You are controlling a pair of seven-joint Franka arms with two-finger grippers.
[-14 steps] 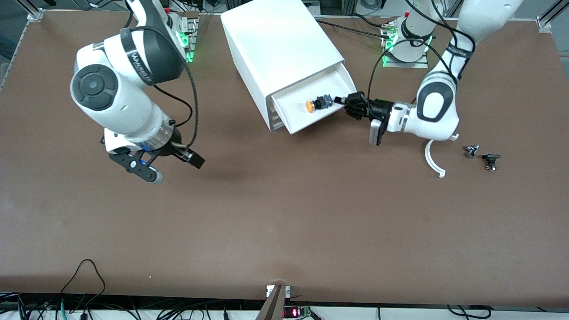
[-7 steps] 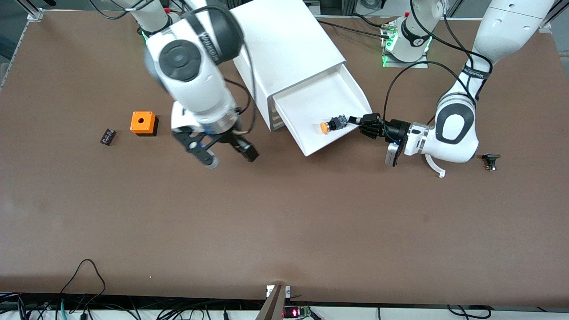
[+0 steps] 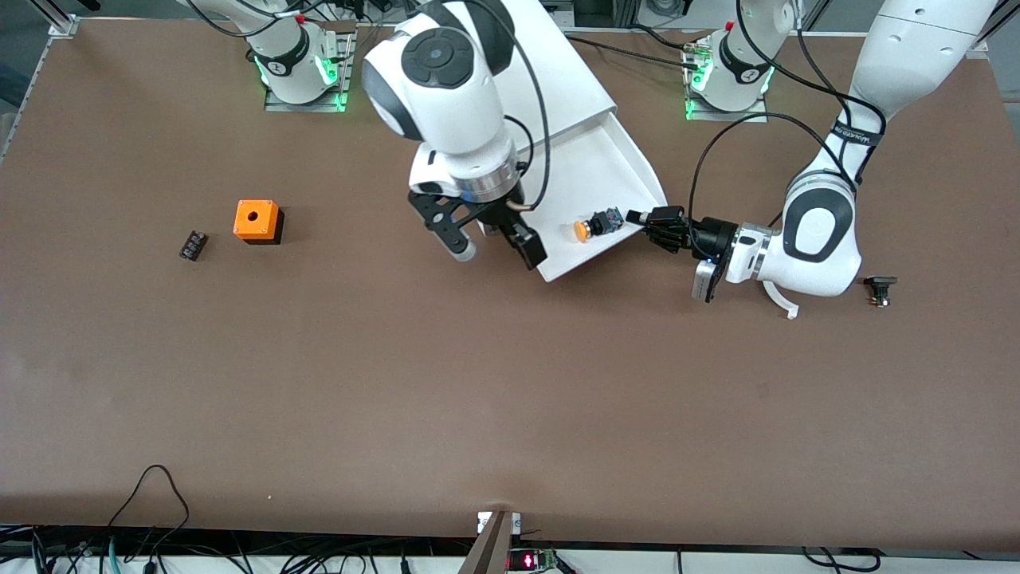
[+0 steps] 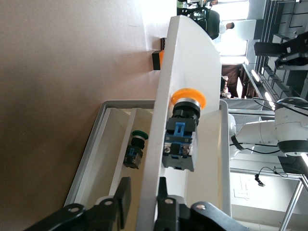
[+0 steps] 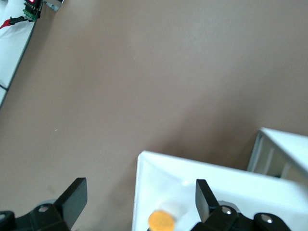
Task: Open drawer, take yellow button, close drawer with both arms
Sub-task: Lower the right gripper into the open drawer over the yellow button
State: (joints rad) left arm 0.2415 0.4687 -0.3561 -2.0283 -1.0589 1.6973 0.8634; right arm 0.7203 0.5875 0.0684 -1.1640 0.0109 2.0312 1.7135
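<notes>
Front view: drawer (image 3: 606, 171) is pulled well out of the cabinet (image 3: 558, 72), so the open step looks done; take-button step is in hand. Left pincer (image 3: 647, 222) sits at the drawer's front corner toward the left arm's end of the bench (image 3: 510, 383), opening to let go of the drawer's front wall; left wrist view shows its fingers (image 4: 124, 204) either side of that thin white wall. Right pincer (image 3: 494, 243) hangs over the drawer's front edge at the corner toward the right arm's end, released, jaws spread wide, nothing between them.

Button (image 3: 591, 226) lies on its side inside the drawer, close to the front wall and just beside the left pincer, orange cap pointing toward the right pincer. Nothing else visible in that drawer. Left wrist view shows a lower drawer holding a green-capped part (image 4: 134, 149).

Next, my read: right pincer shifts along the drawer toward the button, drops in, closes on the body or cap. Tight spot, since the left pincer is right next to it.

Orange cube (image 3: 256, 220) and small black block (image 3: 193, 244) sit on the bench well away from the drawer, toward the right arm's end.
</notes>
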